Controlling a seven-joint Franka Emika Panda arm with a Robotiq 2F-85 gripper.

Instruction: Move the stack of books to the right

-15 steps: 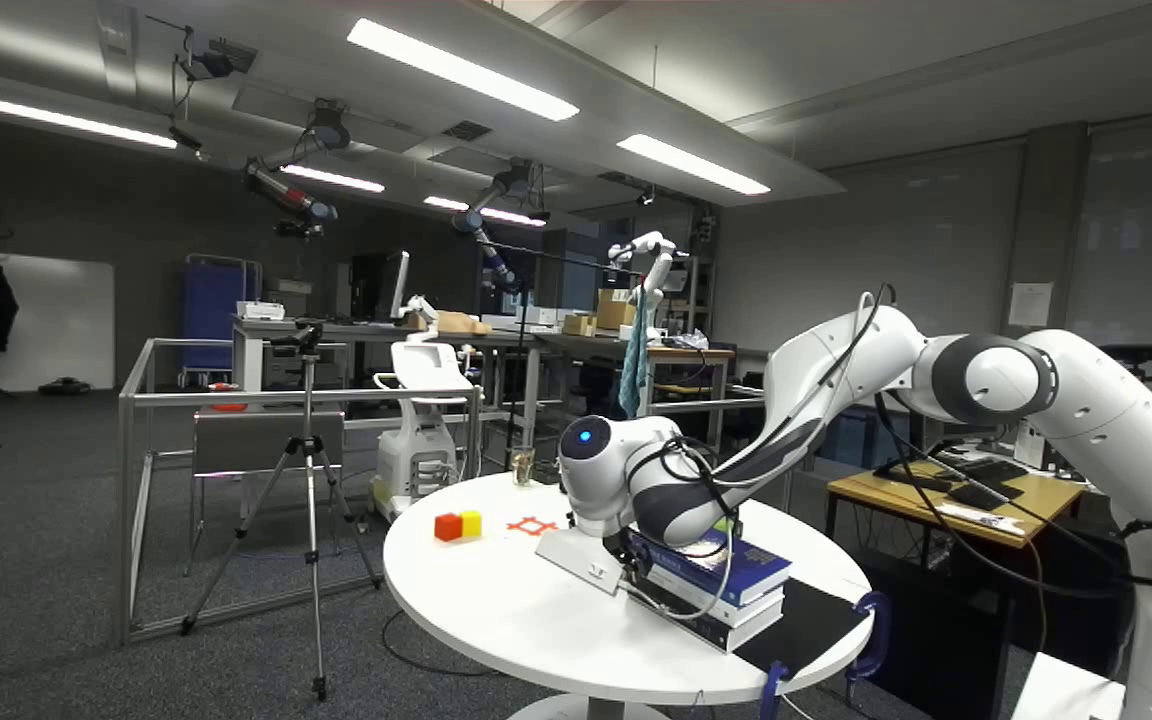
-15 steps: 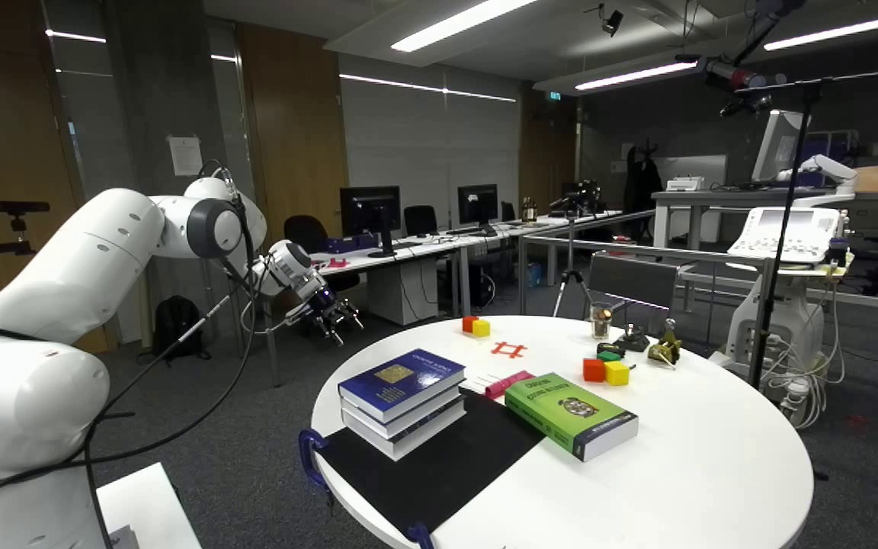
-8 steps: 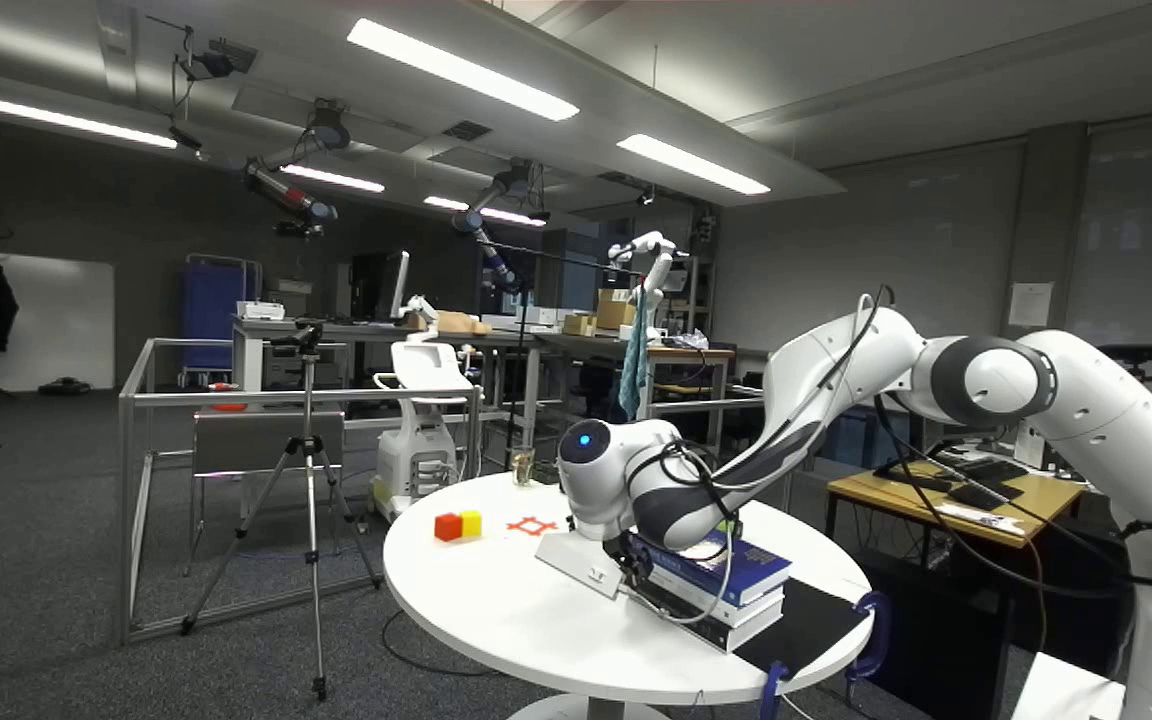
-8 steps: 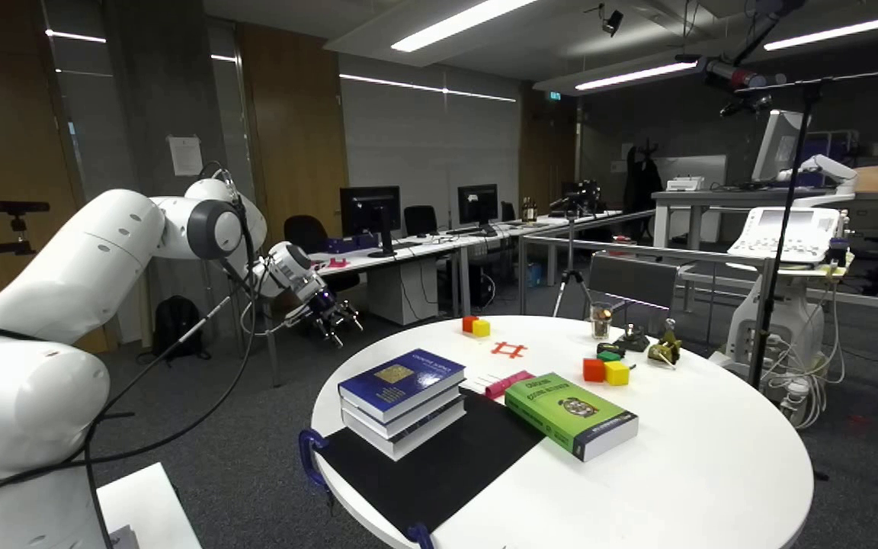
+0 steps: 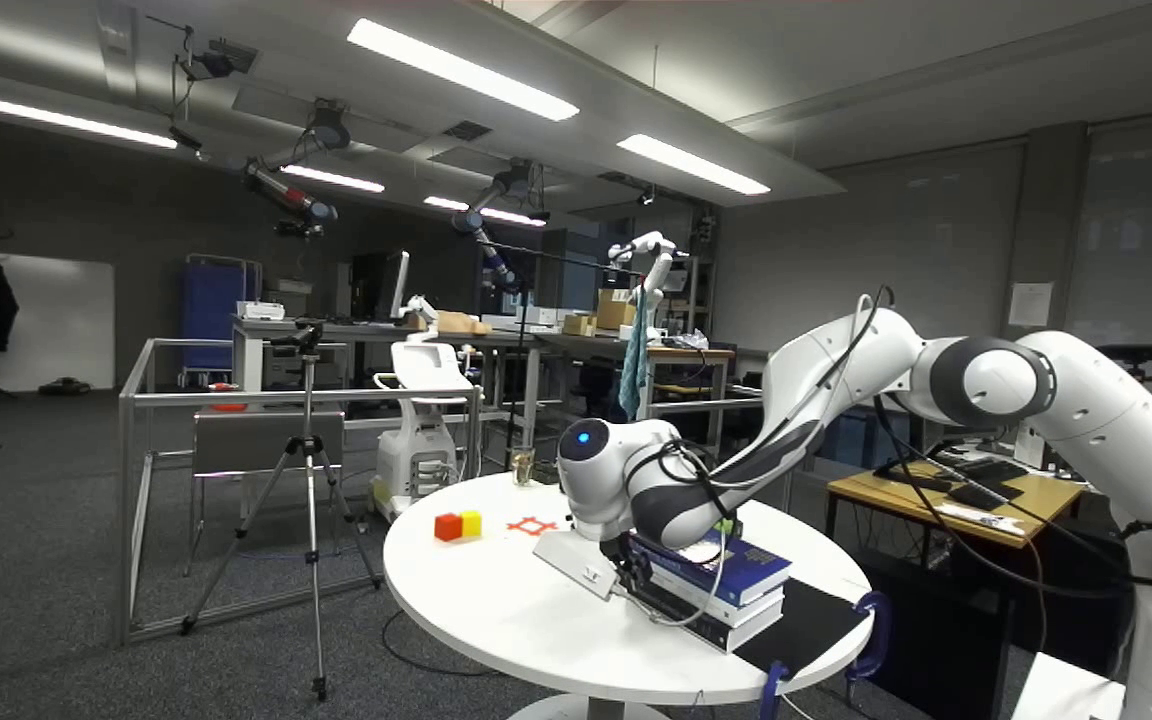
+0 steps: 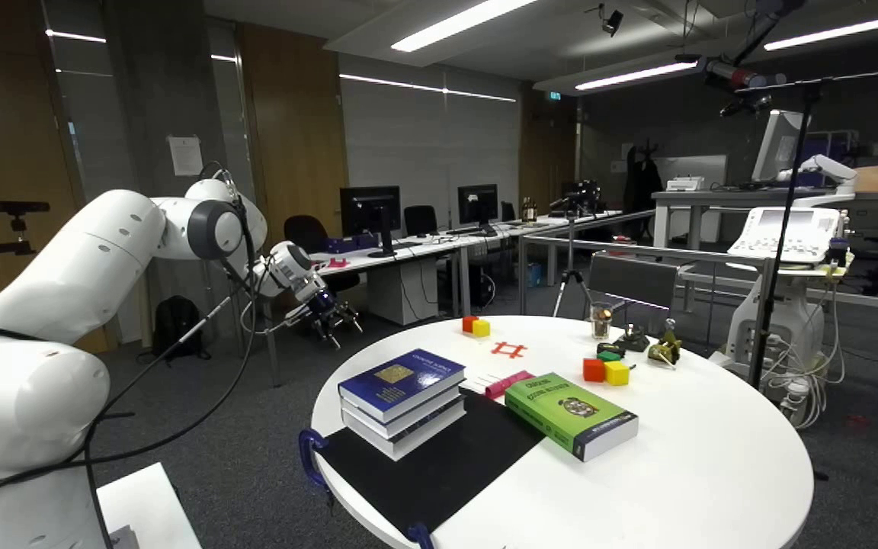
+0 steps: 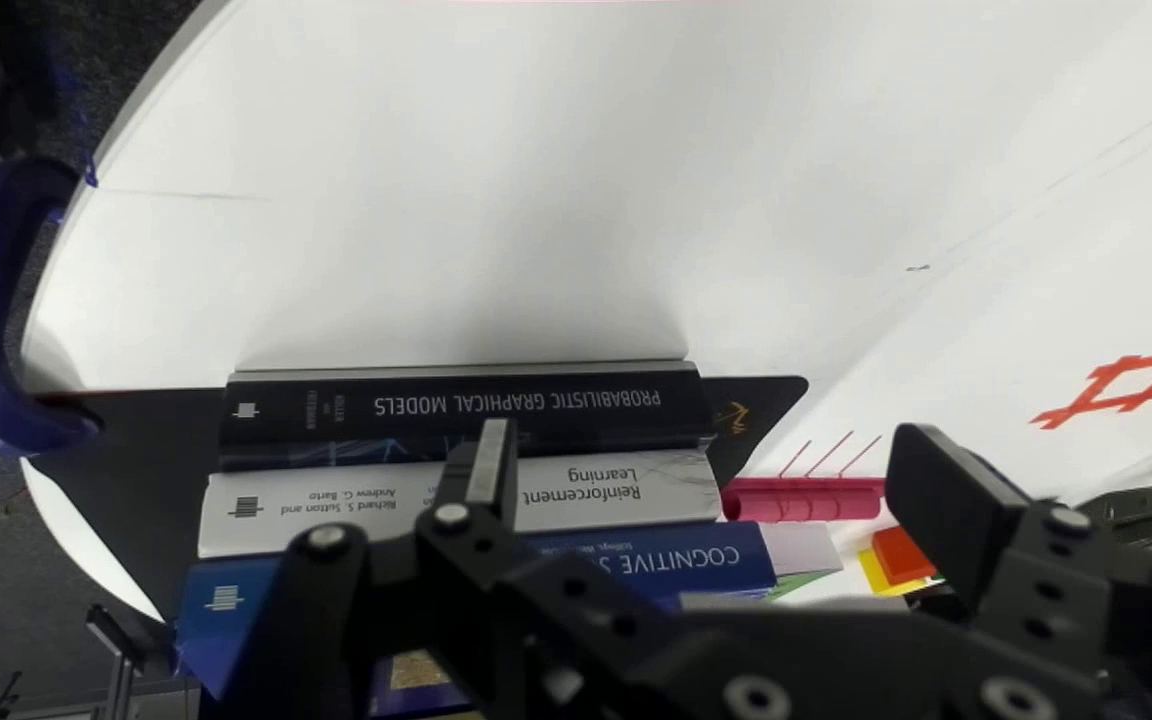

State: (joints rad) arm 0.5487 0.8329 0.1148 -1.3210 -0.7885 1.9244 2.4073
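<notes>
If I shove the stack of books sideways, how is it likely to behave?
The stack of books is probably heavy, being three thick volumes. Pushed high, the blue top book may slide off, as nothing visible binds them. Tipping seems unlikely, since the stack is wider than tall.

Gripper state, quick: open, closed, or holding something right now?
Gripper: open, fingers wide apart in the wrist view, holding nothing; the stack of books is not gripped.
</notes>
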